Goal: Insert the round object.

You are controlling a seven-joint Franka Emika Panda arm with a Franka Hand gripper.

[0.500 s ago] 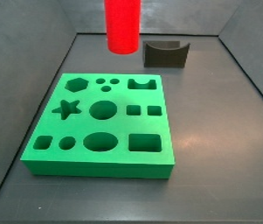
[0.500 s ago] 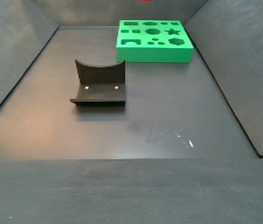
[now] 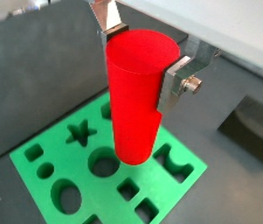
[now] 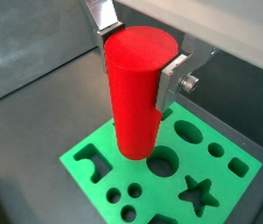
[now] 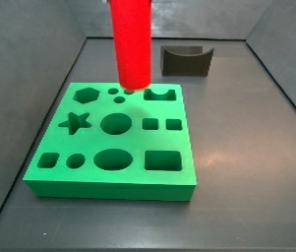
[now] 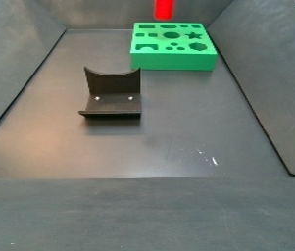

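The round object, a tall bright red cylinder [image 3: 134, 105], hangs upright in my gripper [image 3: 141, 57], which is shut on its upper end; a silver finger [image 3: 175, 83] presses each side. Both wrist views show this, with the gripper [image 4: 141, 57] on the cylinder [image 4: 136, 96]. The cylinder's lower end hovers above the green block [image 5: 177, 175], close to a round hole [image 4: 162, 162] and apart from the surface. In a side view the cylinder [image 5: 131, 44] reaches down over the block's back part. The gripper itself is out of both side views.
The green block [image 6: 173, 61] has several cut-outs: star, round, oval and square. The dark fixture [image 5: 187, 61] stands behind the block and also shows in a side view [image 6: 111, 93]. Grey walls enclose the dark floor.
The red cylinder has come down and forward, from behind the block to over its back part. Its lower end now shows more fully in the side view that barely caught it.
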